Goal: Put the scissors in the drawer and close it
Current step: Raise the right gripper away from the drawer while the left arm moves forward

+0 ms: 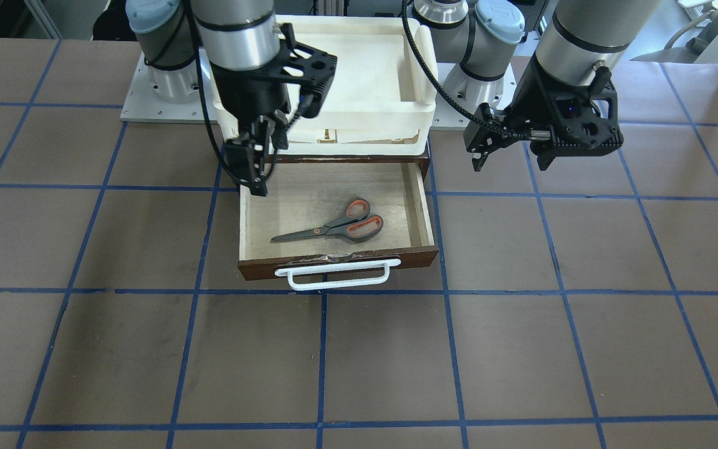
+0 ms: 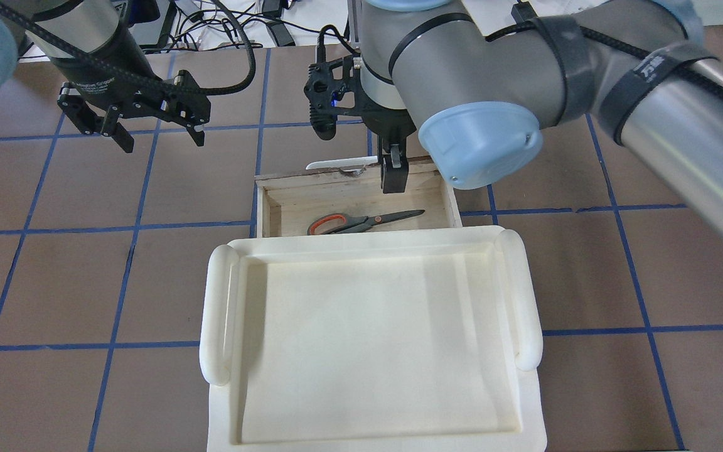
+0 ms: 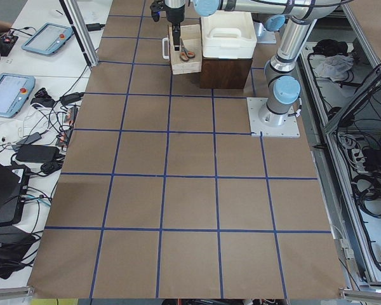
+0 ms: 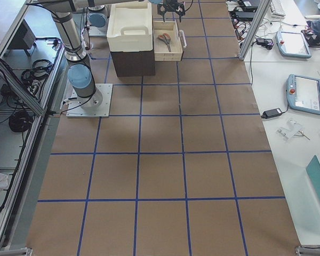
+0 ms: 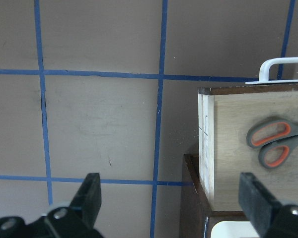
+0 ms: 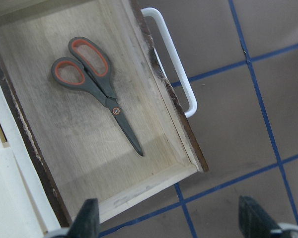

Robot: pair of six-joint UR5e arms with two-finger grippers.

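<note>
The scissors point(image 1: 334, 227) lie flat on the floor of the drawer point(image 1: 309, 199), which is pulled out, with grey handles and orange-red loops. They also show in the overhead view point(image 2: 361, 221) and the right wrist view point(image 6: 97, 84). The drawer's dark front carries a white bar handle point(image 1: 334, 277). My right gripper point(image 1: 256, 181) hangs open and empty above the drawer's corner, clear of the scissors; the right wrist view point(image 6: 170, 208) shows its fingers wide apart. My left gripper point(image 1: 510, 163) is open and empty, beside the drawer, above the table point(image 2: 164, 143).
A white plastic tray point(image 2: 217, 314) sits on the dark brown cabinet point(image 3: 225, 70) that the drawer slides out of. The brown table has blue grid lines. Tablets and cables lie on the side benches point(image 3: 13, 89).
</note>
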